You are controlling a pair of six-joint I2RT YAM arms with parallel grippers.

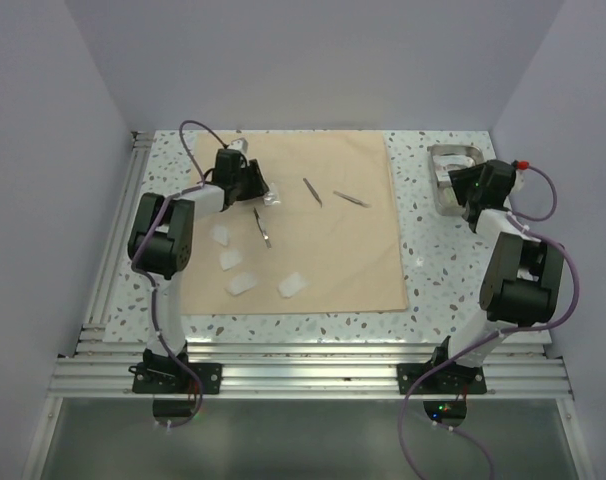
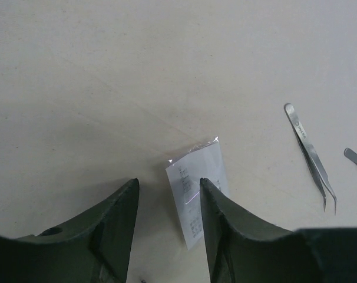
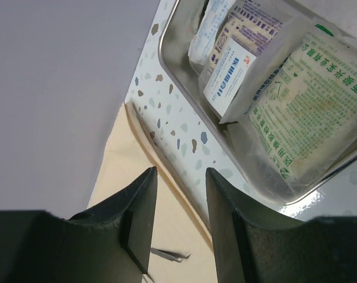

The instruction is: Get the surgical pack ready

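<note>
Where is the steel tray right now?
Top view: the steel tray sits on the table's far right, just beyond the tan cloth's right edge, sachets inside.

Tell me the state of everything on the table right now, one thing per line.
Left tool: open, over a clear sachet.
Right tool: open, empty.
Cloth: spread flat.
Tray: off the cloth, holding packets.
Tweezers: loose on cloth.
White sachets: loose on cloth.

Black-and-white left arm (image 1: 163, 236): elbow folded, wrist reaching forward. Dark two-finger left end effector (image 2: 167, 184) tipped down, jaws parted, gripping nothing. Matching right arm (image 1: 523, 276): elbow folded. Right end effector (image 3: 179, 172) jaws parted, empty.
</note>
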